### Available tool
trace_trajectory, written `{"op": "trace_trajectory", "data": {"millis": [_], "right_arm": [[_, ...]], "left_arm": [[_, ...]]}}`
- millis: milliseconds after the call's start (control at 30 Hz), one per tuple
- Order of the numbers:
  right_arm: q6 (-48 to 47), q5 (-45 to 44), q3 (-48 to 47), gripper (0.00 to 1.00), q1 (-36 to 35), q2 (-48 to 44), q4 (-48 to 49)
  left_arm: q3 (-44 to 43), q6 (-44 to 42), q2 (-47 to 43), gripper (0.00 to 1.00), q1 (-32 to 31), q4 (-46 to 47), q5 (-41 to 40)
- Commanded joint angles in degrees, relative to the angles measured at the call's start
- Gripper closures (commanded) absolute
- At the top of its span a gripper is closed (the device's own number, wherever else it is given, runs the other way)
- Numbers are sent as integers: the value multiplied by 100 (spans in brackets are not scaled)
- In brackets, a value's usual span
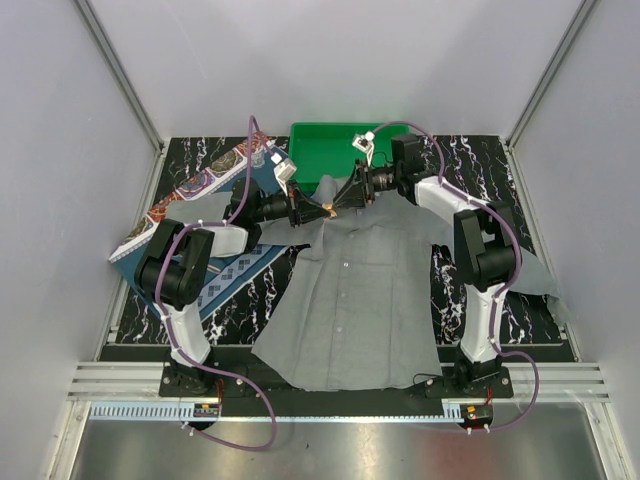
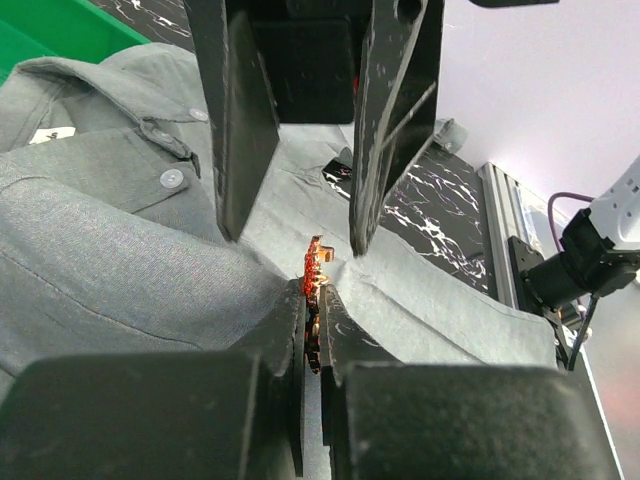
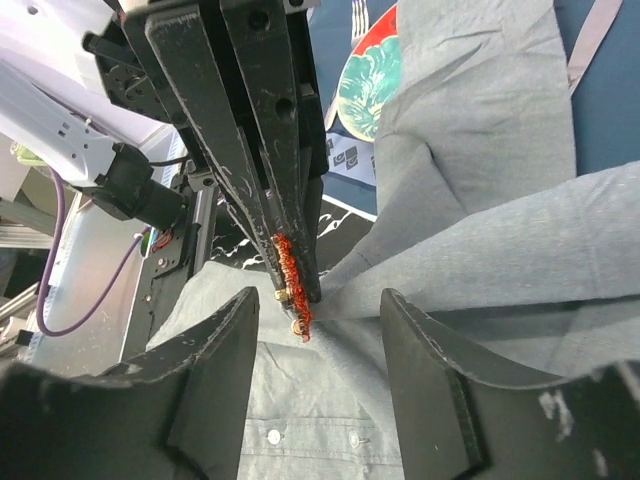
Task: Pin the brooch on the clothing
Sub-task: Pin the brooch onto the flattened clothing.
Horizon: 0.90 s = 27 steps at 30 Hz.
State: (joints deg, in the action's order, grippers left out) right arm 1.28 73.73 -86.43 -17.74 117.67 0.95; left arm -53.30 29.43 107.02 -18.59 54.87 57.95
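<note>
Left tool (image 2: 312,318) pinches brooch (image 3: 289,275) edge-on, axis along fingers (image 3: 262,150), at shirt (image 1: 350,300) fold; right tool (image 3: 320,305) spread astride; bin (image 1: 322,150) behind.

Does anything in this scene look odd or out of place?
Yes: the shirt isn't lying flat. Near its collar the fabric is drawn into a creased peak at the left gripper, which pinches the brooch there.

The brooch (image 2: 313,285) half hidden between the left jaws; its pin too small to tell.
</note>
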Motion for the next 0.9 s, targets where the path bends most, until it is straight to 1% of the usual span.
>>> {"op": "trace_trajectory", "data": {"millis": [0, 33, 67, 200, 267, 300, 333, 367, 400, 433, 500, 533, 667, 800, 867], "right_arm": [[92, 220, -374, 41, 113, -403, 116], [127, 255, -531, 42, 113, -315, 90], [162, 273, -619, 46, 113, -254, 81], [67, 308, -1059, 53, 113, 10, -156], [-101, 317, -1331, 55, 104, 133, -656], [-510, 326, -1463, 55, 78, 177, -936], [-749, 308, -1769, 56, 60, 273, -1626], [-1091, 265, -1928, 56, 42, 327, -2077], [-1817, 142, -2087, 56, -10, 371, -2508], [-2163, 72, -2375, 56, -54, 449, -3330], [-2901, -139, -2614, 56, -150, 529, -3968], [-3114, -184, -2850, 57, -177, 651, -4545], [-3818, -465, -3440, 56, -309, 942, -5525], [-3881, -404, -3749, 55, -344, 1118, -5816], [-3942, -360, -3749, 55, -353, 1101, -5887]], "left_arm": [[-233, -7, -50, 100, 13, 348, 444], [-225, -7, -33, 100, 13, 366, 471], [-242, 10, -15, 100, 13, 384, 515], [-304, 177, 38, 100, 22, 489, 603], [-330, 195, 73, 100, 22, 481, 665], [-339, 195, 73, 100, 22, 454, 665], [-348, 186, 73, 100, 22, 437, 673], [-357, 168, 73, 100, 22, 411, 673], [-365, 168, 73, 100, 31, 367, 656], [-374, 168, 82, 100, 31, 366, 656], [-392, 186, 91, 100, 40, 357, 656], [-392, 195, 99, 100, 40, 349, 673], [-401, 221, 117, 100, 40, 340, 682], [-392, 247, 143, 100, 40, 366, 691], [-392, 265, 135, 100, 40, 366, 700]]}}
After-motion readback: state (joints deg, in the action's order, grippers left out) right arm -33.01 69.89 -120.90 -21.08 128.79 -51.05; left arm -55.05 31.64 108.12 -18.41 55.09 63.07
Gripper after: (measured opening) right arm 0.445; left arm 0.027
